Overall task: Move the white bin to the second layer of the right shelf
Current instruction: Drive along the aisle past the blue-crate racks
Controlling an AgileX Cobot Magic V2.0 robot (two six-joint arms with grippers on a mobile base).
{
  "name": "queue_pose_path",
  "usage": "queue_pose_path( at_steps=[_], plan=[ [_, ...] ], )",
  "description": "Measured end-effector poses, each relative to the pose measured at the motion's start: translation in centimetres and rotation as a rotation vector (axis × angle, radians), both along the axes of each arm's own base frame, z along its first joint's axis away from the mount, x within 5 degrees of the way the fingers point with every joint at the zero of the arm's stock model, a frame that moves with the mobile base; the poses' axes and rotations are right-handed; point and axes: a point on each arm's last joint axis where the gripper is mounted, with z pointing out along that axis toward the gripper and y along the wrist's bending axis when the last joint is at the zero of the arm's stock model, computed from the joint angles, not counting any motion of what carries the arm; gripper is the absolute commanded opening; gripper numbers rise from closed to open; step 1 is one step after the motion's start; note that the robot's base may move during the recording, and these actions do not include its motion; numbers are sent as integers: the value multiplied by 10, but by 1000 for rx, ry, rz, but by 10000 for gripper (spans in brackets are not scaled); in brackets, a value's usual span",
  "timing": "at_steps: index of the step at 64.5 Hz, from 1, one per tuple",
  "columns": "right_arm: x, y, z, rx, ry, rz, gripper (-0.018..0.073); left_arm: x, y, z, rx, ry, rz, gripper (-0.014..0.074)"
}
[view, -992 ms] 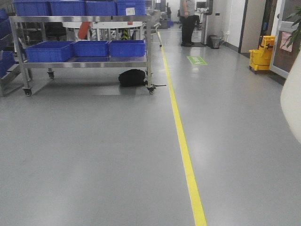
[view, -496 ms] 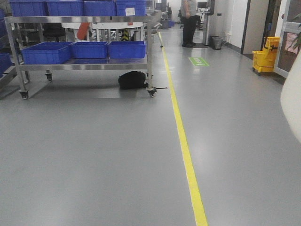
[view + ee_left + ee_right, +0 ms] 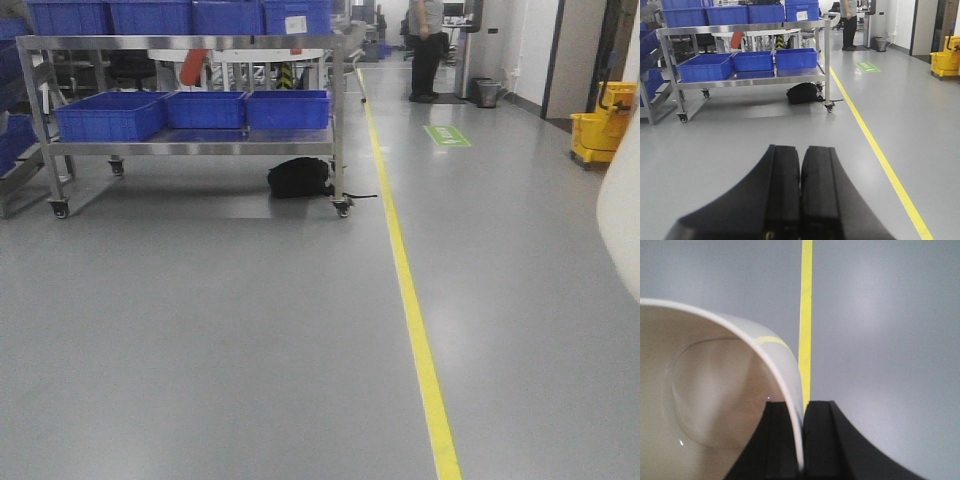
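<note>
Gripping the bin (image 3: 715, 390) by its wall, the right gripper (image 3: 803, 409) is clenched: one black finger sits inside the tub and the other outside, with the thin rim pinched between them. The bin is held up off the floor (image 3: 200, 350), tipped so that its glossy cream inside and rounded base face the wrist camera. In the front view only a curved slice of its outer wall shows, at the right edge, to the right of the yellow line (image 3: 415, 330).

The left gripper (image 3: 800, 150) is closed on nothing, its two fingers pressed flat together, and it points out over the floor toward a steel cart (image 3: 190, 148). The cart stands on castors and has two decks, both carrying blue crates (image 3: 110, 115); three sit side by side on the lower deck. A black bag (image 3: 298, 178) lies on the floor under the cart's right end, near a castor. The line passes just right of the cart and runs on into the distance. Far along it a person (image 3: 426, 50) stands to its right, with a green mark (image 3: 447, 135) on the floor nearer the camera. A yellow mop bucket (image 3: 603, 125) stands at the far right.
</note>
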Motion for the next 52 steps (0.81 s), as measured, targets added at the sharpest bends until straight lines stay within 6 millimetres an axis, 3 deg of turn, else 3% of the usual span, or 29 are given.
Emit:
queue_pose_path(
  at_steps=[52],
  plan=[
    [0,0,0,0,0,2,48,0,0,0,0,0,0,85]
  ],
)
